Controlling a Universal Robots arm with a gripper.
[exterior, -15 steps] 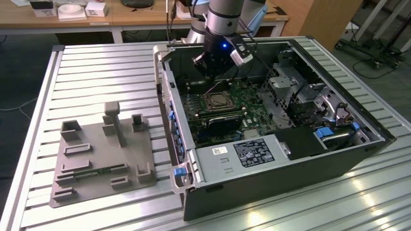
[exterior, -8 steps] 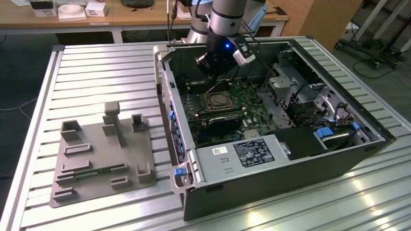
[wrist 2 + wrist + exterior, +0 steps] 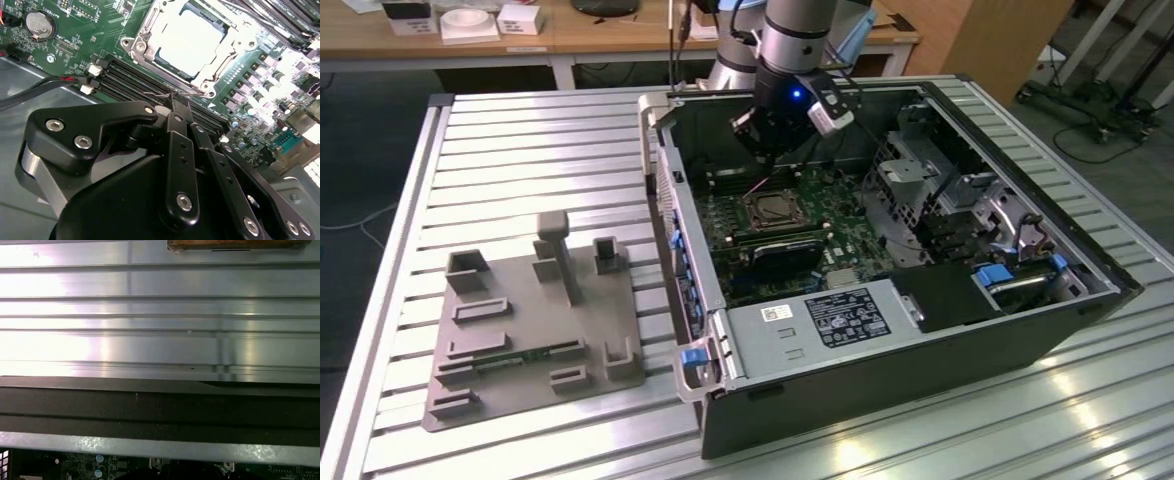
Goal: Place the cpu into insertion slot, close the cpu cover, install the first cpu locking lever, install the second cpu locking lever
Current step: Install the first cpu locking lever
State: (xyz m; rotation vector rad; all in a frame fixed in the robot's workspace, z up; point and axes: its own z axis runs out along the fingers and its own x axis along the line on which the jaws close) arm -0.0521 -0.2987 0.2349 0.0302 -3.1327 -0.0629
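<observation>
My hand (image 3: 176, 99), black linkage close up, is closed, tips at a thin wire lever (image 3: 157, 94); whether it's pinched, I cannot tell. The cpu (image 3: 192, 37) sits in the insertion slot (image 3: 161, 61), with the cpu cover (image 3: 137, 47) lying over it.

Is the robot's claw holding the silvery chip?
No, the cpu lies on the board inside the cpu cover, apart from the gripper.

black case wall (image 3: 160, 410) below ribbed table (image 3: 160, 315)

Slatted metal table (image 3: 520, 150), computer case (image 3: 921, 375), grey fixture (image 3: 520, 340)
</observation>
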